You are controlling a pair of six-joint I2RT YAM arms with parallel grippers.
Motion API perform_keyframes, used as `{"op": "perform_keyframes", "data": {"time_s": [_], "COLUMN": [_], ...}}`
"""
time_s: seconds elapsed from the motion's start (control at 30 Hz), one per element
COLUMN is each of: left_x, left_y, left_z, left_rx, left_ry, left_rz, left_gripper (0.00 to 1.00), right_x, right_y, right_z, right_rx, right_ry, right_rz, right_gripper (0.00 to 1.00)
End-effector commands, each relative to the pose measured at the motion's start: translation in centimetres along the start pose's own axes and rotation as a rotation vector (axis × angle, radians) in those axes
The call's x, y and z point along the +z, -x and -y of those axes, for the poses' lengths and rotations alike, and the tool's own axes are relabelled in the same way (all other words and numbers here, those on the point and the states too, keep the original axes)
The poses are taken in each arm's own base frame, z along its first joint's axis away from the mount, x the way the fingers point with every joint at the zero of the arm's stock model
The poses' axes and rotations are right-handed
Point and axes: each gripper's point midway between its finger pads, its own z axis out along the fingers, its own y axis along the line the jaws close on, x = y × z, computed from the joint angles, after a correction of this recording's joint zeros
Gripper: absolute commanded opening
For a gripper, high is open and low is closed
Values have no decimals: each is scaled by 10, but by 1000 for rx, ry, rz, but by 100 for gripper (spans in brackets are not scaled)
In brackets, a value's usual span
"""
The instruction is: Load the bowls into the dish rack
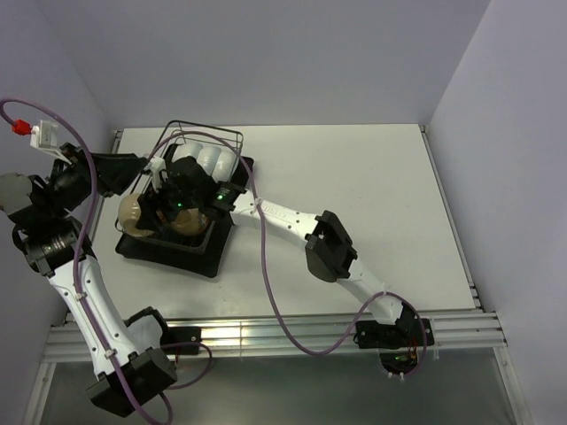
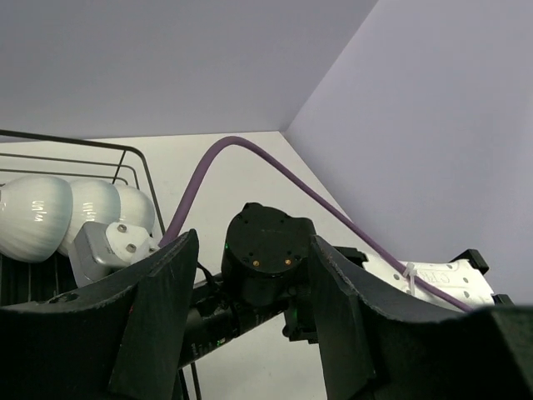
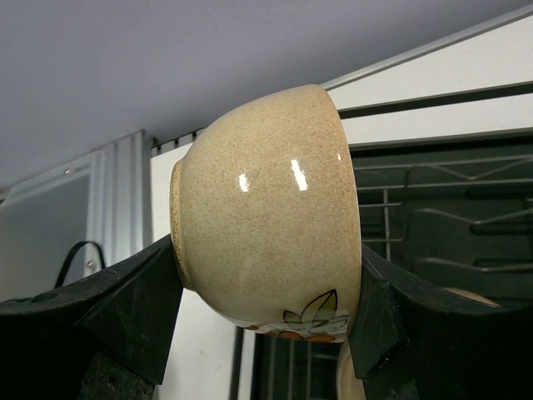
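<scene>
White matte tabletop (image 1: 354,177) under pale lavender walls. The right gripper (image 3: 262,308) clamps a glossy, speckled tan bowl (image 3: 266,192) tipped on its side, over the dark wire dish rack (image 3: 450,208). The left gripper (image 2: 250,325) stands partly open and empty. Farther back, ribbed white bowls (image 2: 33,217) stand on edge in the rack.
</scene>
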Motion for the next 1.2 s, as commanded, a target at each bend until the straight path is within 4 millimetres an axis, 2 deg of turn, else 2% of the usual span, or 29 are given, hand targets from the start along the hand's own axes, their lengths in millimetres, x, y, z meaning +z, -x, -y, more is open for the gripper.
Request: {"op": "perform_keyframes", "data": {"time_s": [0.0, 0.1, 0.13, 0.27, 0.63, 1.17], "left_x": [-3, -4, -4, -5, -7, -6], "left_y": [2, 4, 5, 2, -4, -11], "left_z": [4, 4, 4, 4, 1, -9], "left_rx": [30, 40, 46, 39, 30, 10], "left_ry": [-11, -11, -13, -9, -9, -7], "left_rz": [-11, -14, -14, -30, -44, -54], "left_gripper": [61, 61, 61, 61, 61, 61], "right_x": [-2, 4, 5, 13, 24, 21], "right_y": [68, 57, 61, 50, 42, 53], "right_z": [-7, 0, 0, 4, 8, 27], "right_rx": [-80, -70, -81, -67, -97, -113], "right_ry": [0, -22, -21, -16, -41, -97], "right_rz": [219, 204, 225, 220, 229, 266], "right_gripper": [0, 0, 0, 0, 0, 5]}}
